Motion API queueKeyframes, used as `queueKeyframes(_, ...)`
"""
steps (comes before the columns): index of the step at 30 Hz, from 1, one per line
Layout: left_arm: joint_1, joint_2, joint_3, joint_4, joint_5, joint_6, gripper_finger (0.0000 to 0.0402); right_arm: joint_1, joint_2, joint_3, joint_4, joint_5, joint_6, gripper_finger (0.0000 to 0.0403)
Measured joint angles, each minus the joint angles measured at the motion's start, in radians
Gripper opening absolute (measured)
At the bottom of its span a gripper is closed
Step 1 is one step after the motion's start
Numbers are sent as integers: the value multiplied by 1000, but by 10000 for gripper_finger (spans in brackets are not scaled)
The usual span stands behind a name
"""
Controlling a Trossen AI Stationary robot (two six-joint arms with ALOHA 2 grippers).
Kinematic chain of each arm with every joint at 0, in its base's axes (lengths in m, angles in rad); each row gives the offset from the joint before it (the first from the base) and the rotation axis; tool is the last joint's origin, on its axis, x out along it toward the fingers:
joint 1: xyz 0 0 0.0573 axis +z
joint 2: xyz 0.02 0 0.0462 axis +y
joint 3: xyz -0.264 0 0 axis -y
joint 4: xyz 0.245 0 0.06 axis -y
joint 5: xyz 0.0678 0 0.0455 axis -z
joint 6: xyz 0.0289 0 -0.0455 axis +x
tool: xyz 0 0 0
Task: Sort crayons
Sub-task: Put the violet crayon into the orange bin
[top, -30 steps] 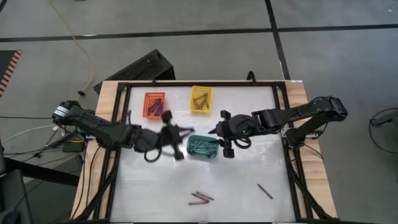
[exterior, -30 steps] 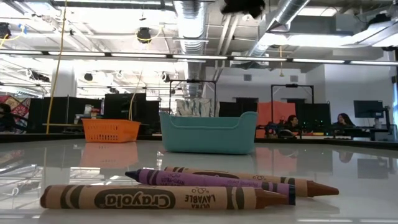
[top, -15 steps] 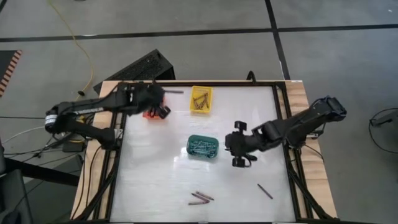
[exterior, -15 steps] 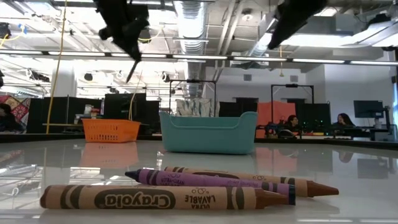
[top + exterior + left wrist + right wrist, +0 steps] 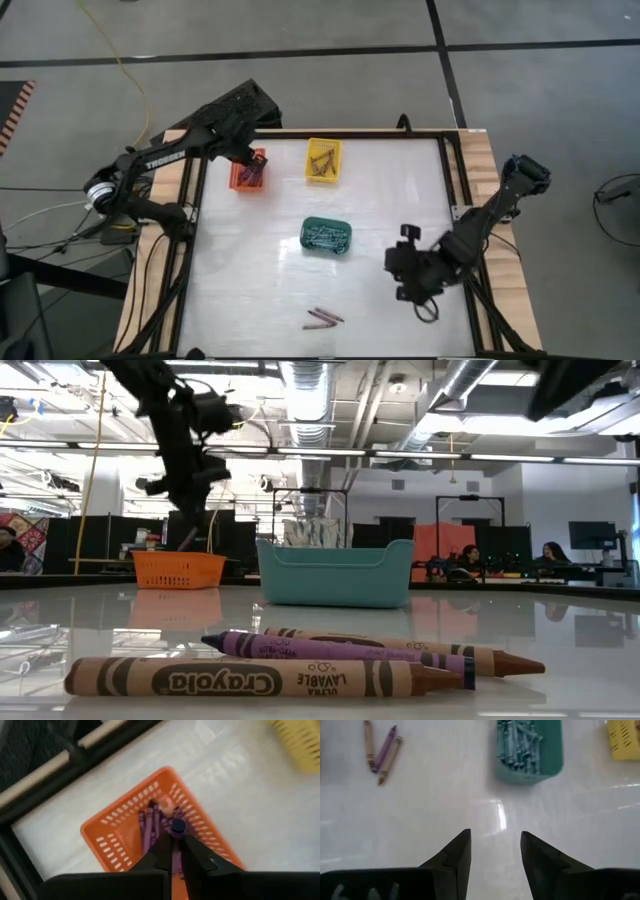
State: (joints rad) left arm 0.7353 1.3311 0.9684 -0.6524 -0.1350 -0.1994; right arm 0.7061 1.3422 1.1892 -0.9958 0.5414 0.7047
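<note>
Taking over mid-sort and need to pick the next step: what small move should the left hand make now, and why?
Probably open the left hand to drop its purple crayon: it is shut on it directly above the orange basket, where other purple crayons already lie.

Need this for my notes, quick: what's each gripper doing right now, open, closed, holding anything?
Left gripper: shut on a purple crayon, over the orange basket.
Right gripper: open, empty, above bare table.
</note>
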Motion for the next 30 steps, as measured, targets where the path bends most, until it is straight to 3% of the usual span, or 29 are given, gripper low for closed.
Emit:
queueKeyframes(10,53,105,-18,61,125,-13,12,244,79,0,-184,56,440,163)
queueKeyframes(17,55,128,-18,7,123,-25,13,309,208,-1,-365,-106,737,163)
queueKeyframes(22,54,128,-18,-8,128,-37,33,361,239,-4,-333,-181,846,163)
queueKeyframes(30,48,128,-18,-28,131,-50,113,462,252,-133,-84,-212,1011,163)
